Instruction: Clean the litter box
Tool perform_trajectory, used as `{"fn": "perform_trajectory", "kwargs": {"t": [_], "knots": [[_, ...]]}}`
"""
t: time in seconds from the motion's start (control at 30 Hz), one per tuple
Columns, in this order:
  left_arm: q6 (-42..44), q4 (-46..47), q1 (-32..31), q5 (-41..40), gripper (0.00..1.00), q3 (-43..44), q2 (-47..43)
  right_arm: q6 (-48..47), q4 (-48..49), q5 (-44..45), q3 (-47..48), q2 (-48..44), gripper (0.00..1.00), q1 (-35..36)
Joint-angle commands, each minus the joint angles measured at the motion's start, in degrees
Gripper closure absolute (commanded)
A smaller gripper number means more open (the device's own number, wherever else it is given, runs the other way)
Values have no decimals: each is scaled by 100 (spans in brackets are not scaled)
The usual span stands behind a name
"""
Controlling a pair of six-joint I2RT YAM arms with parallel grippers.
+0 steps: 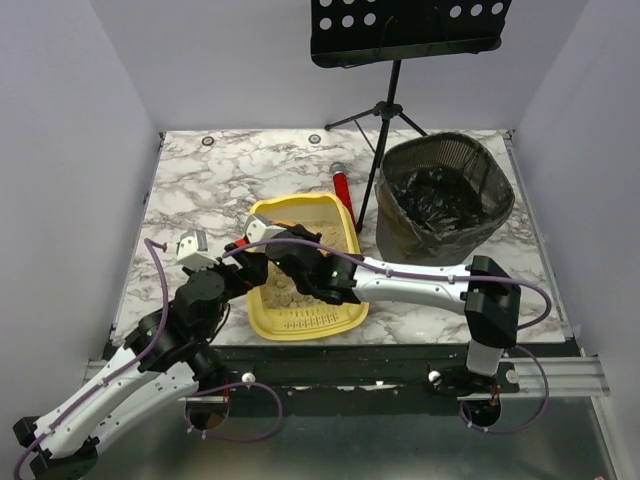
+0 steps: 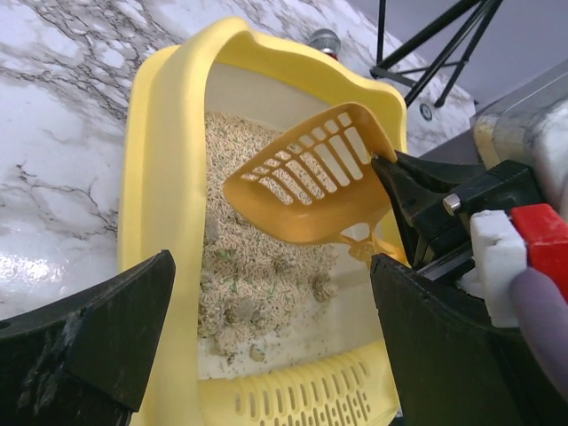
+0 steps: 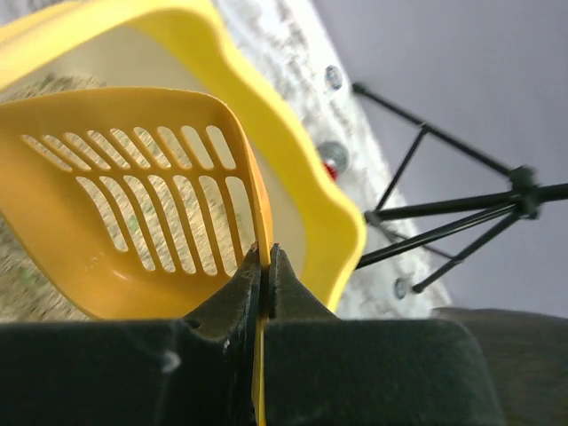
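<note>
The litter box [image 1: 300, 322] sits at the centre of the bench [image 1: 200, 190], granules and a few clumps [image 2: 240, 311] inside; the right fingers [image 3: 231, 302] are clamped on the thin handle edge of the scoop [image 2: 306, 177], which hangs above the litter and appears empty. With so narrow a pinch the scoop could twist or slip once it digs in. The left fingers [image 2: 98, 328] are spread wide at the box's left side, gripping nothing, so the box may slide under a push. The bin [image 1: 445, 195] stands at upper right; the music stand [image 1: 400, 30] pole rises between box and bin, so a loaded scoop might clip it and spill. A red-handled tool [image 1: 342, 186] lies just beyond the box.
</note>
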Motion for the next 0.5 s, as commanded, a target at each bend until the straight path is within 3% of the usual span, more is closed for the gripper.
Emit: {"fn": "perform_trajectory", "kwargs": {"t": [0.0,0.27,0.37,0.47], "knots": [[-307,-2,136,-399,1,-55,-16,2917,-1068,-543,134,-757,99,-109],[298,886,145,-328,1,-196,336,3425,-1594,-461,599,-721,99,-354],[457,1220,145,-240,1,-187,459,4172,-1946,-1004,845,-949,99,-652],[624,1685,145,-83,1,-257,529,4664,-2017,-2225,723,-1266,99,-925]]}}
